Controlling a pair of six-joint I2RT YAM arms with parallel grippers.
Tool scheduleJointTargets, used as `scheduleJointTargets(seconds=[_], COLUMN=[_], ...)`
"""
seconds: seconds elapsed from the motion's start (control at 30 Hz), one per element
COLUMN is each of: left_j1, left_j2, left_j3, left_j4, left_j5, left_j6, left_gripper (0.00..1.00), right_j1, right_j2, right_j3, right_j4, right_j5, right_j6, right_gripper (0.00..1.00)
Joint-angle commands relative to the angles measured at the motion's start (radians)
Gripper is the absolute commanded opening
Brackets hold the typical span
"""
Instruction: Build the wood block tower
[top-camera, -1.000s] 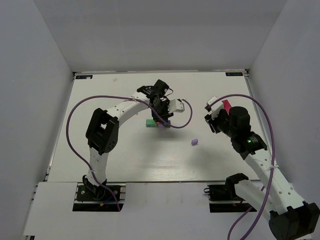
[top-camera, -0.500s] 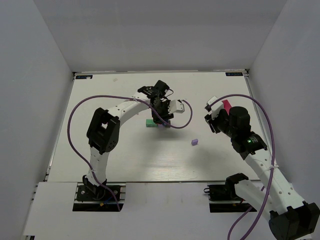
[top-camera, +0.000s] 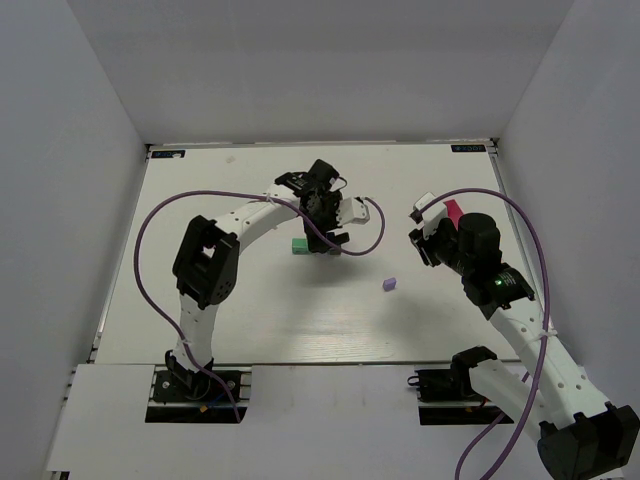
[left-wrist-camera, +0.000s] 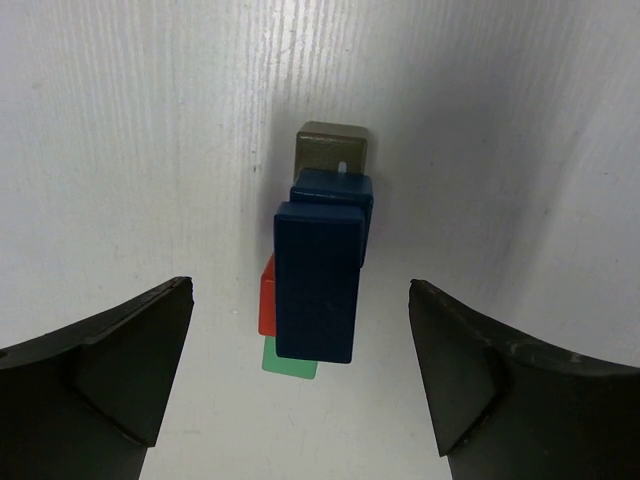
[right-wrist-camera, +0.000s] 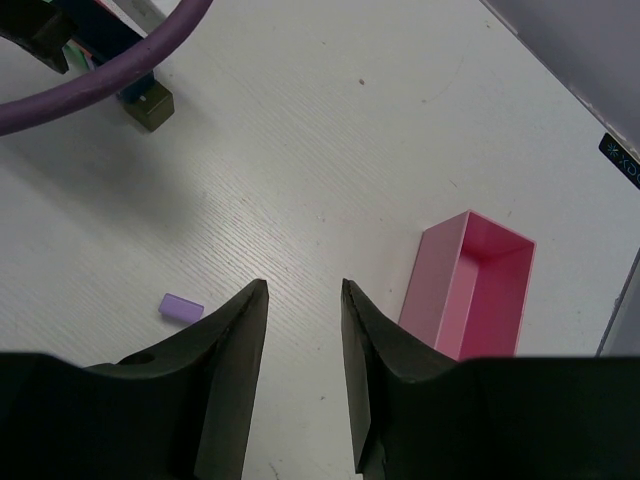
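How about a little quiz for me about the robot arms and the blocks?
1. True or false: the right gripper holds the loose purple block.
2. What colour is the top bar of the tower? A red, B dark blue, C pink.
3. Which gripper is spread open over the tower?
Key: 1 false, it holds nothing; 2 B; 3 the left gripper.
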Motion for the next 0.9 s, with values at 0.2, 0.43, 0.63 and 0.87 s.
scheduleJointTargets(seconds=[0.2,0.43,0.63,0.87], left_j1=[-0.010,0.002,0.002,0.002], left_j2=[-0.296,-0.732,-0.976,-1.138], left_j3=[-0.134,-0.507,-0.736,-0.890], left_j4=[0.174,0.489,0.489,0.529], left_j5=[-0.063,-0.151,-0.255,-0.322], left_j6=[-0.194,-0.602,-0.742,-0.743], left_gripper=[0.99,0.99,0.99,0.99], right_j1=[0.006,0.006,0.006,0.005], right_j2=[0.018,0.047,0.116,0.274], right_j3=[-0.002,-0.005,-0.005,0.032], right_j4=[0.003,-0.048,-0.213,-0.347], right_j5=[-0.044,-0.215,-0.484,-0.558], right_j6=[-0.053,-0.147,-0.409,-0.722], right_gripper=[0.59,0.62,0.60,0.55])
